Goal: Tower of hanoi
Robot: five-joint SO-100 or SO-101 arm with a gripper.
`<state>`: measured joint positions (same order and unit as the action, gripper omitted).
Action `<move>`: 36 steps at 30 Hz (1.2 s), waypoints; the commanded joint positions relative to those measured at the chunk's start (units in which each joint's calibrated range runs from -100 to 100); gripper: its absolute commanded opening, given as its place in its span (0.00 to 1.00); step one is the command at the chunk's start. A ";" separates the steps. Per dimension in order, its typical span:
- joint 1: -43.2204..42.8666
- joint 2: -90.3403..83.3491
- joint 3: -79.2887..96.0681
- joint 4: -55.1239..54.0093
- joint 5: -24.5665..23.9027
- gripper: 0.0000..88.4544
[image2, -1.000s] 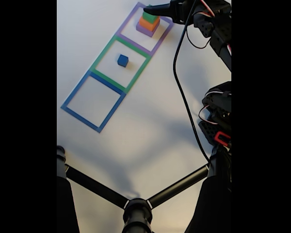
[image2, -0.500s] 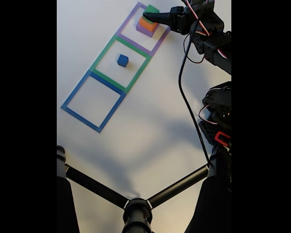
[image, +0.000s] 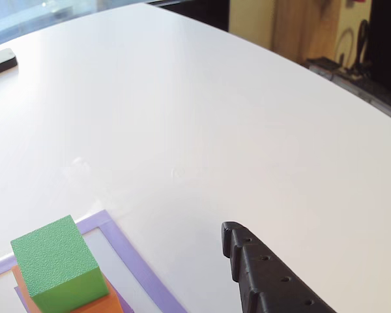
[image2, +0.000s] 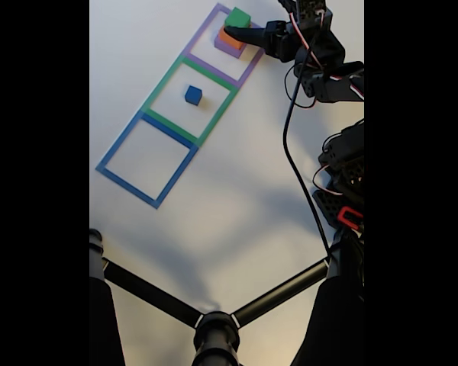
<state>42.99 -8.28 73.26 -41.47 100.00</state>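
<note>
One green block (image2: 238, 17), one orange block (image2: 227, 37), one blue cube (image2: 193, 95)

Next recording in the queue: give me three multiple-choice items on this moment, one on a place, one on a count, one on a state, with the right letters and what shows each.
1. Where does the blue cube sit?
A. Inside the green outline
B. Inside the blue outline
C. On top of the stack

2. How many blocks make up the stack in the purple outline?
A. One
B. Three
C. Five

3. What is the state of the green block?
A. Lying alone on the table
B. Resting on the orange block
C. Under the purple block

Answers: 1 A, it sits alone mid-outline; 2 B, purple, orange, green; 3 B, the other view shows green on orange.
</note>
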 commanded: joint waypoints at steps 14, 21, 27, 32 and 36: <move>-5.59 6.44 -1.52 -7.22 0.00 0.57; -6.35 10.68 -5.88 -7.46 0.00 0.57; -6.73 11.65 -7.70 -7.14 0.00 0.57; -7.64 12.45 -9.06 -7.06 0.00 0.57; -8.25 13.89 -10.33 -7.22 0.00 0.56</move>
<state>36.40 5.42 65.61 -47.21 100.00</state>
